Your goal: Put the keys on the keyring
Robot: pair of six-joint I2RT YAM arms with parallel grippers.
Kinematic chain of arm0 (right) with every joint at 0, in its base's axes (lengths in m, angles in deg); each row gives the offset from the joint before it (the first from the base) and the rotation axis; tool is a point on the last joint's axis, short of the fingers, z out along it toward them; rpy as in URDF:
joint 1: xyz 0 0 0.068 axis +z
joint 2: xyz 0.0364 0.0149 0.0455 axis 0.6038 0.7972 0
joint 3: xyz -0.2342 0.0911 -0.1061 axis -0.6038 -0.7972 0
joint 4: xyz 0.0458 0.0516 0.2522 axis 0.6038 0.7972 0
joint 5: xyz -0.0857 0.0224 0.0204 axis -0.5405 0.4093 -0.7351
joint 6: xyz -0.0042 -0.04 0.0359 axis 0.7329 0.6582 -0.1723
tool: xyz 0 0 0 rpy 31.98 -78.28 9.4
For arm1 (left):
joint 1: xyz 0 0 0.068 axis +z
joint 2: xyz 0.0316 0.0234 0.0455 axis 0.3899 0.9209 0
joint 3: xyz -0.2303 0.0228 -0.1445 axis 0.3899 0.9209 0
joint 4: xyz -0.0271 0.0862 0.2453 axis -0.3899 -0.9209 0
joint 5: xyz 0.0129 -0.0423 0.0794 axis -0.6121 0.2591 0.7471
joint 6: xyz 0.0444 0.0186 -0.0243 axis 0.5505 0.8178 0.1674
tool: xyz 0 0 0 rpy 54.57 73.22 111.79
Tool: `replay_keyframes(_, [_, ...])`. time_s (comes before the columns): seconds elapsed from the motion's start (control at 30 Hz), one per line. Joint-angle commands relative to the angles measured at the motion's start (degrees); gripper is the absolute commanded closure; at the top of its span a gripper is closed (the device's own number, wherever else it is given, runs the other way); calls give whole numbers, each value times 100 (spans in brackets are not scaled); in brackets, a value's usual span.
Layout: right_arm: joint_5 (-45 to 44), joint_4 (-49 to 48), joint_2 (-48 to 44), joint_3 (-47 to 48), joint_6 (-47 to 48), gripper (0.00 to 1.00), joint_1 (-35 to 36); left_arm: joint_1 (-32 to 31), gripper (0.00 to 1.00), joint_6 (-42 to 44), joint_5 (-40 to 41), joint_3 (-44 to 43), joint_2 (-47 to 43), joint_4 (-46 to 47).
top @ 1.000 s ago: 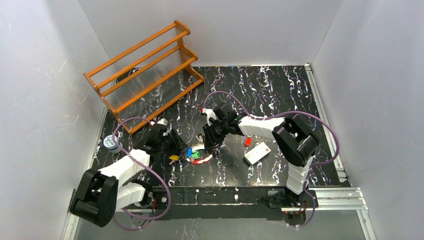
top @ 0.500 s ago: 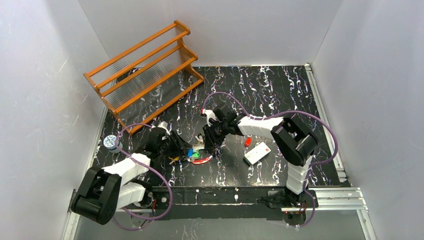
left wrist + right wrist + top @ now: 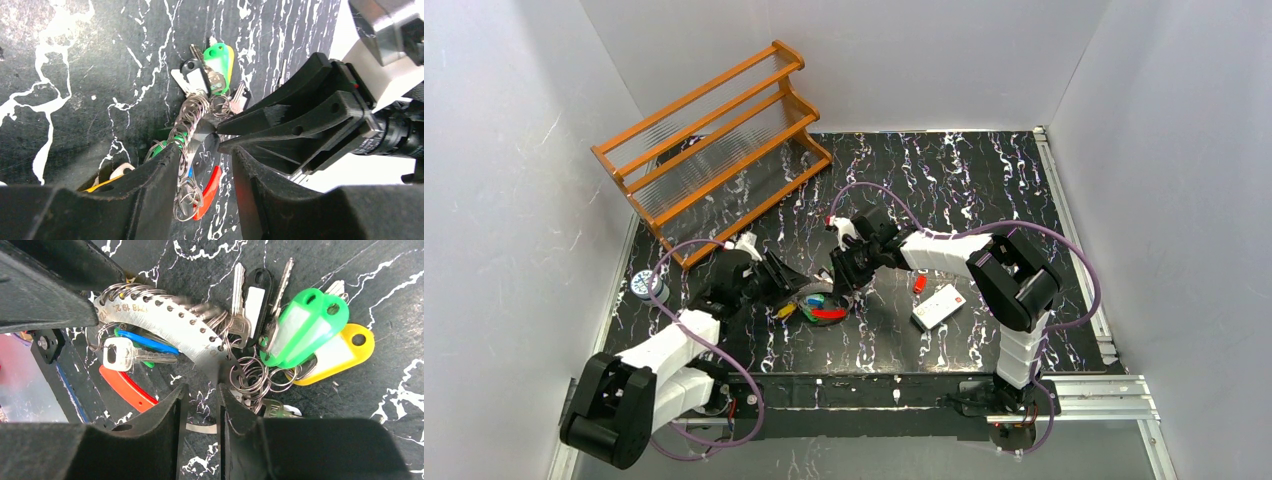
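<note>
Top cam — keys point(image 3: 817, 305) too small to count, keyring point(image 3: 165, 322) partly hidden, one end behind left gripper point(image 3: 205, 152), other inside right gripper point(image 3: 200, 390).

We are getting bright, even light from overhead in the top view: the walls point(image 3: 514, 200) are glowing pale grey, shadows under the arms are falling soft, and the dark table point(image 3: 964, 190) is showing no glare. In the left wrist view the left fingers point(image 3: 145, 200) are blurring at 6 o'clock, and a white patch point(image 3: 350, 172) is washing out at 4 o'clock. In the right wrist view the keyring point(image 3: 170, 325) is glinting at 10 o'clock, faintly smeared, while the right fingers point(image 3: 150, 440) are sitting out of focus at 6 o'clock.
</note>
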State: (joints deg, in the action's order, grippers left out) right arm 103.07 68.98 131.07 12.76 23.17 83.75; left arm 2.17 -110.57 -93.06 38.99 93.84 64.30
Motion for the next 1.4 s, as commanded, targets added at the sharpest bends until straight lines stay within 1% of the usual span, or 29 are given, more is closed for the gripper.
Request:
replay_keyframes(0.0, [-22,-98,-69,155,15,64,40,-23,59,110,50,-60,-388,1])
replay_keyframes(0.2, [-124,-75,-161,174,75,60,35,-23,57,834,735,-422,-631,-1262])
replay_keyframes(0.37, [-150,-84,-216,131,96,58,35,-25,57,1132,1087,-529,-525,-1856])
replay_keyframes(0.5, [-210,-65,-251,121,116,58,41,-25,57,1148,1118,-479,-171,-1825])
replay_keyframes(0.6, [-315,-32,-300,103,141,57,39,-32,57,1102,931,-421,239,-1662])
replay_keyframes(0.77, [-464,18,-432,87,184,56,20,-156,58,772,506,-218,532,-1002])
replay_keyframes(0.87, [-471,-44,-546,60,135,56,-14,-463,58,500,482,-116,515,-731])
replay_keyframes(1.07, [-330,-168,-710,15,15,55,-138,-1381,60,-65,704,-4,554,-257])
replay_keyframes(1.13, [-301,-186,-741,7,15,55,-168,-1631,61,-130,733,-29,615,-115])
replay_keyframes(1.23, [-271,-185,-768,-6,8,55,-192,-1754,58,78,756,-139,574,-196])
replay_keyframes(1.3, [-199,-208,-779,-34,24,54,-204,-1762,54,283,1002,-284,411,-568])
replay_keyframes(1.37, [-104,-223,-784,-74,25,54,-204,-1757,48,511,1350,-450,168,-1079])
